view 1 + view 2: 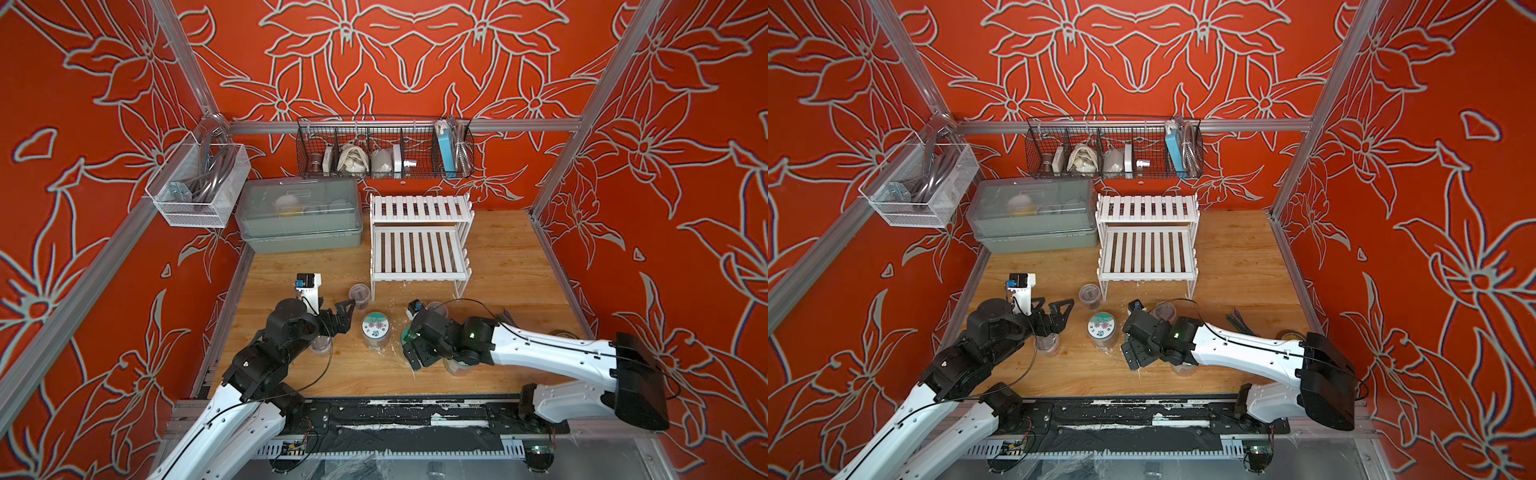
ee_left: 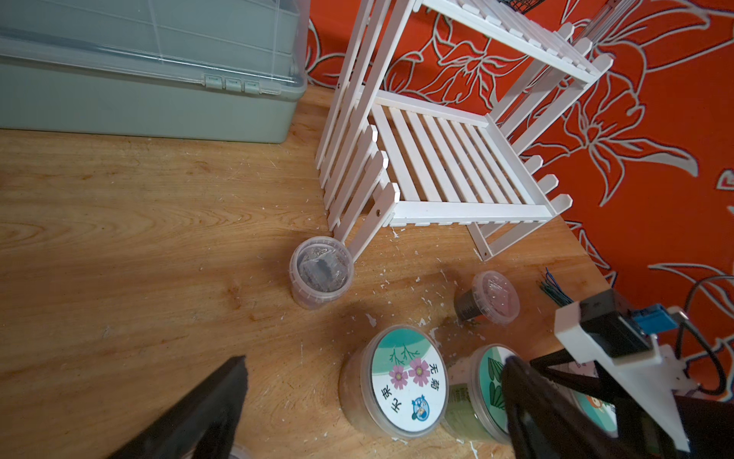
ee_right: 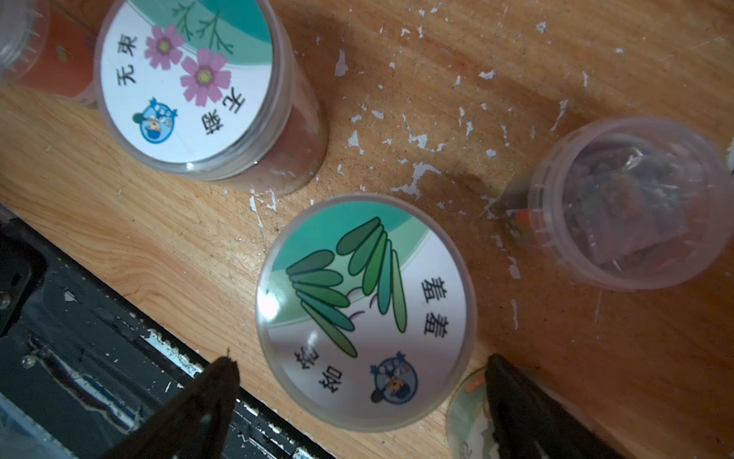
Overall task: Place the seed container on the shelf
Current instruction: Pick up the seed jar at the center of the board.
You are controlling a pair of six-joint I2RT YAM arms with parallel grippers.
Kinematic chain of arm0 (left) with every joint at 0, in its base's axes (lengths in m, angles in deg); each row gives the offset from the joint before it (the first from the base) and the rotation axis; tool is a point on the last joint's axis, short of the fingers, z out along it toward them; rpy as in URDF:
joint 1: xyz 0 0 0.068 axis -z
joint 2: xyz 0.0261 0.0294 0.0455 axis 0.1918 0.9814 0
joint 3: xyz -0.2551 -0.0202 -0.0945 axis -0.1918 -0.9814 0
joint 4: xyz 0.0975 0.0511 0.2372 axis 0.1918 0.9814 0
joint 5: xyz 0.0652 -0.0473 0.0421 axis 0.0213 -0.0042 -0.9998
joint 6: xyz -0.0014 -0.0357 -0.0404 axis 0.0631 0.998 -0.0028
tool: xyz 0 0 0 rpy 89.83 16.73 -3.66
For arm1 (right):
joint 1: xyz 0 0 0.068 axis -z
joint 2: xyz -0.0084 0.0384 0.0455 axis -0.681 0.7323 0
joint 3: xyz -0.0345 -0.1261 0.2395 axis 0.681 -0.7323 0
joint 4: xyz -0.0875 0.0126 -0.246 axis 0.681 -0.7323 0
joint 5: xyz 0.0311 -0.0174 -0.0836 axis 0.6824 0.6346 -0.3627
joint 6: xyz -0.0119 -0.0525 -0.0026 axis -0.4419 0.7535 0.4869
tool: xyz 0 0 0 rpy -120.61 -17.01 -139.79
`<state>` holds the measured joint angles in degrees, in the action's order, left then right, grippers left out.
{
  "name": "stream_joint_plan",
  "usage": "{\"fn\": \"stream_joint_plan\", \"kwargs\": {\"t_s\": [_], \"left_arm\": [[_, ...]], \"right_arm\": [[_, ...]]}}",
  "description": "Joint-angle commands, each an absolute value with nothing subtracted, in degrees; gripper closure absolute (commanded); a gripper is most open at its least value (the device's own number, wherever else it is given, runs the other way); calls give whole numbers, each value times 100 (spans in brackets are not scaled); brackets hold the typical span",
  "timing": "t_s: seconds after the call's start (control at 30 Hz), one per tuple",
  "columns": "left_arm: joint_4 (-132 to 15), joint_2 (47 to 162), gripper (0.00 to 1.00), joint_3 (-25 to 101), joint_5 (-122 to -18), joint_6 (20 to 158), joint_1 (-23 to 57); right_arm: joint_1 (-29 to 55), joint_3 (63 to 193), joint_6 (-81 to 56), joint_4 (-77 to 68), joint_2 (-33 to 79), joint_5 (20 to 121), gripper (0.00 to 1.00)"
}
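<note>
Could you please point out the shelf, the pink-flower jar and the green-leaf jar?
shelf (image 1: 419,274): in a top view, lower front rail.
pink-flower jar (image 1: 375,326): in a top view, lid label.
green-leaf jar (image 3: 365,310): right wrist view, lid label.

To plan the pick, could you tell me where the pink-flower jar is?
In both top views the pink-flower jar stands midway across the wooden table, in front of the white shelf, with the green-leaf jar right of it.

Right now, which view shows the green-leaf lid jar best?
Right wrist: the green-leaf jar sits centred, whole lid readable, under the open right gripper. Left wrist shows half its lid. Both top views show only a green sliver by that gripper.
</note>
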<state>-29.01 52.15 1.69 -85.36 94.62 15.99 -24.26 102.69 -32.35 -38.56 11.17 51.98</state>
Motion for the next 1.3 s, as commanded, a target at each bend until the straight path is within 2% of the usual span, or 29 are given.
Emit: {"fn": "stream_joint_plan", "kwargs": {"t_s": [0.0,0.4,0.67,0.87,1.27], "left_arm": [[-2969,5230,1,165,-8481,9476,1586],[-2890,5115,1,247,-8325,9470,1584],[-2987,4961,1,126,-8335,9462,1585],[-2995,4979,1,130,-8317,9460,1584],[-3104,5017,1,43,-8256,9498,1585]], "right_arm": [[-2459,10372,-3402,-3888,1253,5015,0],[-2460,10574,-3633,-3843,1596,5028,1],[-2463,10728,-3551,-3874,1751,5008,10],[-2466,10739,-3582,-3928,1861,4980,9],[-2431,11050,-3254,-4314,1494,4822,34]]}}
